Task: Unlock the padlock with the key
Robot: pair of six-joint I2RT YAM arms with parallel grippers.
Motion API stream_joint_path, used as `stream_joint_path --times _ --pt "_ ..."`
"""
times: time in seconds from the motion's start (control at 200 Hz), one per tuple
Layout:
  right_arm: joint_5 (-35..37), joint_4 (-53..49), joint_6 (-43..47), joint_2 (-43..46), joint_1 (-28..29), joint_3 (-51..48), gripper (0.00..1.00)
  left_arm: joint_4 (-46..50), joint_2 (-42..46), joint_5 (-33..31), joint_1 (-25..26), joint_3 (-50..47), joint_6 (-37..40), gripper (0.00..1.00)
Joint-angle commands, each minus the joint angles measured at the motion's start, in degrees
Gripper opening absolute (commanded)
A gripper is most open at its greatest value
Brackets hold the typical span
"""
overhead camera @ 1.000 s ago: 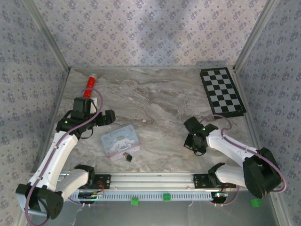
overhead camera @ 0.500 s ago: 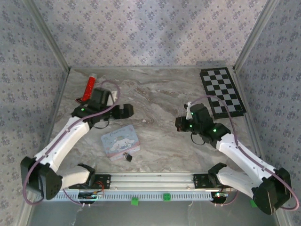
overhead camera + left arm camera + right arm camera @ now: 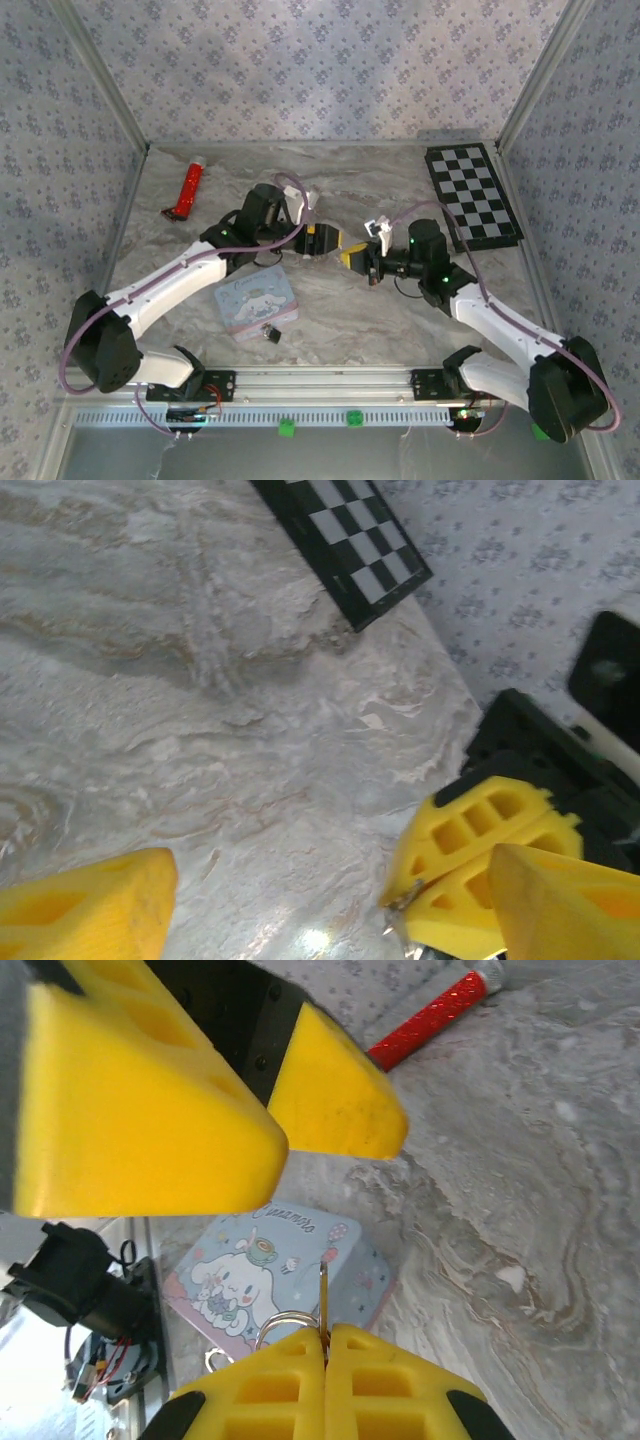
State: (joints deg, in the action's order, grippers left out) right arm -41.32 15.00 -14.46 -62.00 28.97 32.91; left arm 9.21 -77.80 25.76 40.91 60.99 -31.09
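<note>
The padlock (image 3: 270, 333), a tiny dark block, lies on the table at the near corner of the pastel tin (image 3: 255, 300). My right gripper (image 3: 325, 1345) is shut on the key (image 3: 323, 1295). The thin blade sticks out past the yellow fingertips, and a metal ring (image 3: 285, 1322) hangs beside it. My left gripper (image 3: 330, 910) is open with nothing between its fingers. In the top view the left gripper (image 3: 328, 240) and the right gripper (image 3: 352, 259) face each other closely above the middle of the table. The key tip (image 3: 402, 904) shows at the right gripper's yellow fingers (image 3: 480, 850).
A red tube (image 3: 188, 188) lies at the back left. A black-and-white checkerboard (image 3: 472, 195) sits at the back right. Patterned walls enclose the marble table (image 3: 330, 190) on three sides, and a metal rail (image 3: 330, 380) runs along the near edge.
Both arms have swung inward from the sides to the table's middle, bringing the two grippers close together. The padlock and the tin have not moved.
</note>
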Motion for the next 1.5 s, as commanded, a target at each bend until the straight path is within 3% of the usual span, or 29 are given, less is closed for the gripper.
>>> stream_joint_path --times 0.0,0.32,0.72,1.499 --pt "-7.9 5.0 2.3 -2.9 -0.5 0.9 0.0 -4.2 0.7 4.3 -0.1 -1.0 0.9 0.74" --pt "-9.0 5.2 2.6 -5.7 -1.0 2.7 0.0 -5.2 0.8 8.4 -1.8 -2.3 2.1 0.47" --pt "-8.6 3.2 2.9 -7.3 -1.6 4.9 0.0 -4.4 -0.2 15.2 -2.1 -2.2 3.6 0.35" --pt "-10.2 3.7 2.1 -7.2 -1.3 5.2 0.0 -0.4 -0.8 15.3 -1.3 -0.5 5.1 0.29"
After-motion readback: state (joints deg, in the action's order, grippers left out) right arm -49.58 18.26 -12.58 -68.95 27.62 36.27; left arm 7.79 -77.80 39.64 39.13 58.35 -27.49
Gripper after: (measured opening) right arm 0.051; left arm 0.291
